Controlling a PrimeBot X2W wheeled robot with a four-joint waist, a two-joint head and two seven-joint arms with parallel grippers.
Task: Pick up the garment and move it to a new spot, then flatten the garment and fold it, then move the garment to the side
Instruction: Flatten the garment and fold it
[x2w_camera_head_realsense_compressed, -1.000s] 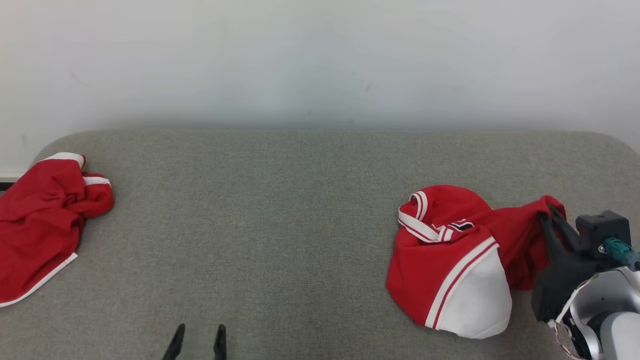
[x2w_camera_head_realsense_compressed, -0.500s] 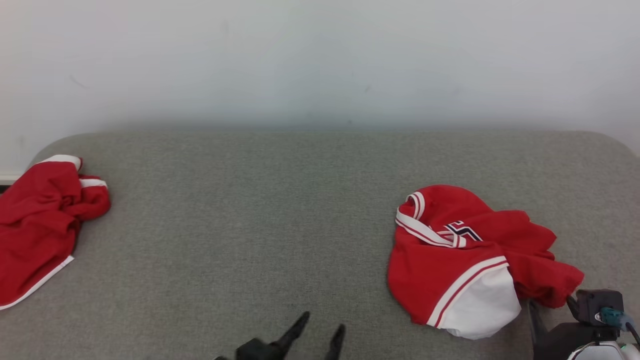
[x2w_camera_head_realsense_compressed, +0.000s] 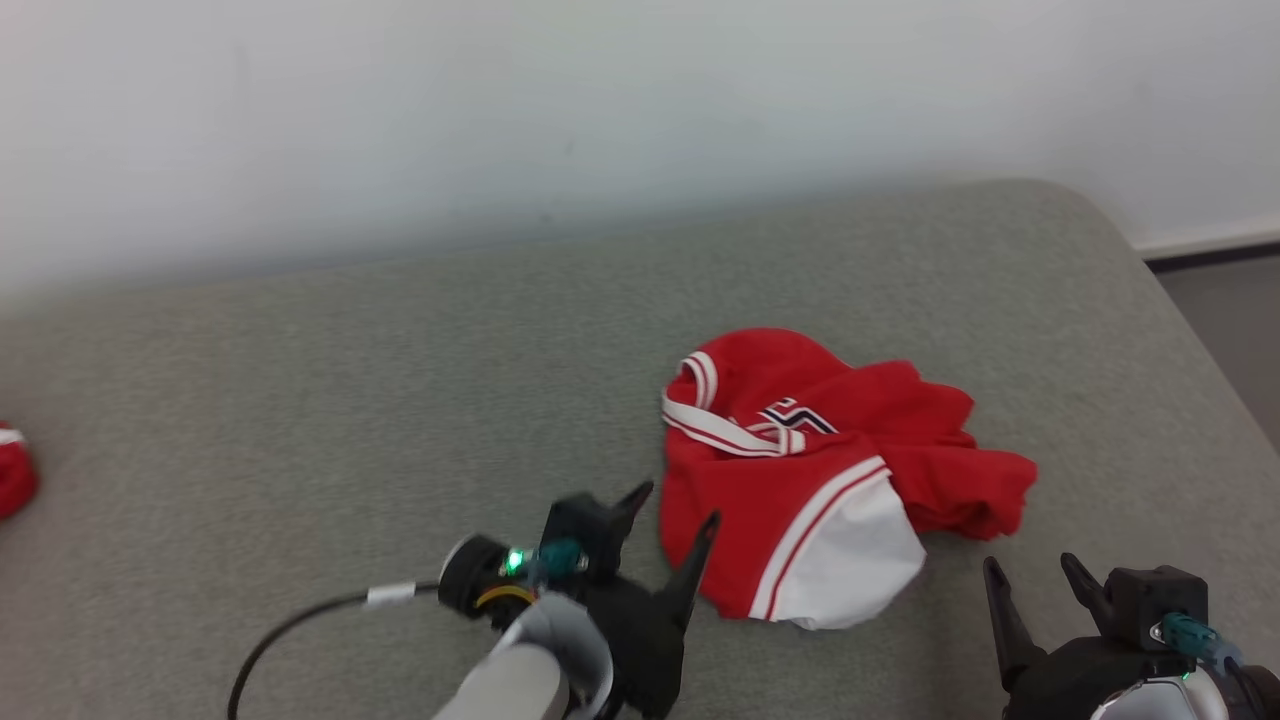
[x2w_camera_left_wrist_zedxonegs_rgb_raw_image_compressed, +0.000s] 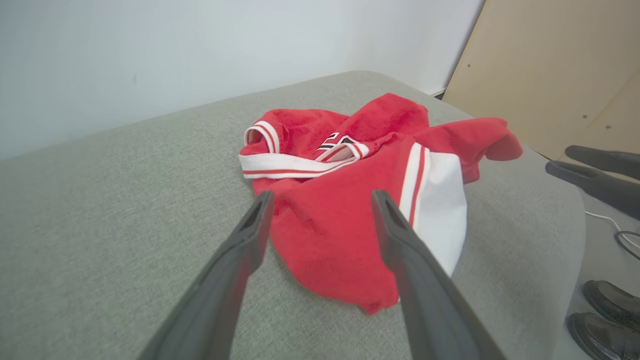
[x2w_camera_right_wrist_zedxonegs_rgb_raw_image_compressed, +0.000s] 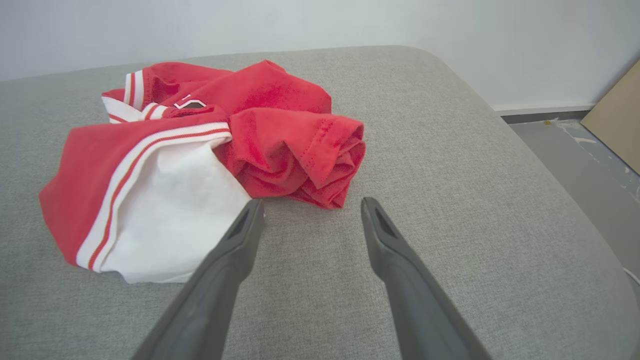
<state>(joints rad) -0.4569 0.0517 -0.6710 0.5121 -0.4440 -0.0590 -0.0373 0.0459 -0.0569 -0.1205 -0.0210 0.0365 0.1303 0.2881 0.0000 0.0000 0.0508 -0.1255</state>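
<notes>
The garment (x2w_camera_head_realsense_compressed: 820, 470) is a red shirt with white panels and striped trim, lying crumpled on the grey cushion (x2w_camera_head_realsense_compressed: 300, 400). My left gripper (x2w_camera_head_realsense_compressed: 675, 505) is open just left of its near edge, fingers pointing at it. In the left wrist view the garment (x2w_camera_left_wrist_zedxonegs_rgb_raw_image_compressed: 350, 200) lies right beyond the open left gripper (x2w_camera_left_wrist_zedxonegs_rgb_raw_image_compressed: 320, 197). My right gripper (x2w_camera_head_realsense_compressed: 1030, 570) stands open in front of the garment's right side, holding nothing. In the right wrist view the right gripper (x2w_camera_right_wrist_zedxonegs_rgb_raw_image_compressed: 310, 205) sits just short of the bunched red sleeve of the garment (x2w_camera_right_wrist_zedxonegs_rgb_raw_image_compressed: 210, 150).
A second red cloth (x2w_camera_head_realsense_compressed: 15, 480) peeks in at the far left edge. The cushion's rounded right edge drops to a grey floor (x2w_camera_head_realsense_compressed: 1230, 330). A tan board (x2w_camera_left_wrist_zedxonegs_rgb_raw_image_compressed: 550, 75) leans at the right, and dark shoes (x2w_camera_left_wrist_zedxonegs_rgb_raw_image_compressed: 605, 310) stand on the floor.
My right gripper let go of the garment's right part, which dropped onto the cushion, and drew back. The left gripper came forward toward the garment. The head camera turned right.
</notes>
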